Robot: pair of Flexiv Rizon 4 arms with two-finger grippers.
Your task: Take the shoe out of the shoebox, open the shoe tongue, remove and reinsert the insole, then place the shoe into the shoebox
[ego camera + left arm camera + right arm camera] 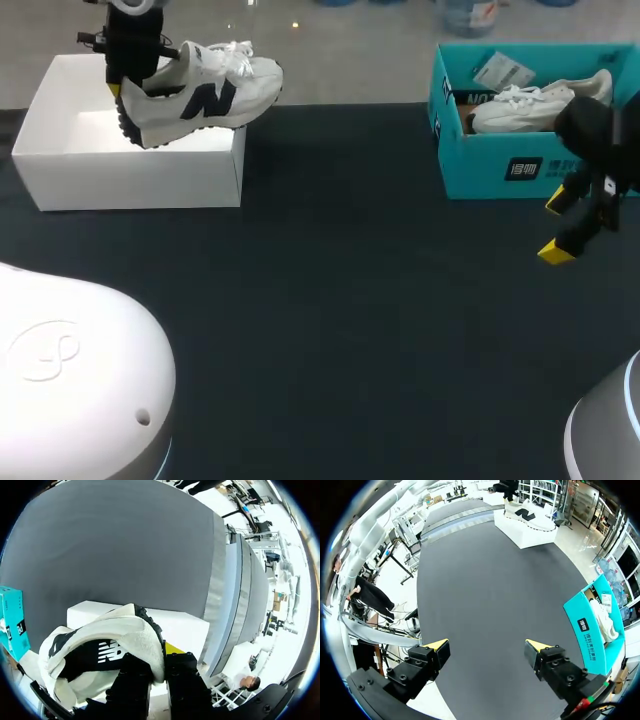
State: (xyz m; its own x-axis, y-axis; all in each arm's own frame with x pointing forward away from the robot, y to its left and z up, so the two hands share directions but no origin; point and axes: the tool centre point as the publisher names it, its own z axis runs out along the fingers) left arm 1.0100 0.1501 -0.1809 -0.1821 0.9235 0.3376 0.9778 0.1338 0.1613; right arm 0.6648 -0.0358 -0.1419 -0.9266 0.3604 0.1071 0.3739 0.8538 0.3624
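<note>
A white sneaker [205, 95] with a dark logo hangs tilted over the open white shoebox [130, 170] at the table's far left, its toe pointing right past the box's edge. My left gripper [133, 82] is shut on its heel. In the left wrist view the heel collar [145, 645] sits pinched between the black fingers of that gripper [160, 667], above the white shoebox [185, 625]. My right gripper [558, 226] hangs open in front of a teal box at the right, holding nothing. Ahead of the right gripper [487, 645] lies bare dark table.
A teal shoebox [520, 170] stands at the far right with another white shoe [540, 100] inside; it also shows beside my right gripper as the teal shoebox [592, 625]. The dark tabletop [340, 300] stretches between the two boxes.
</note>
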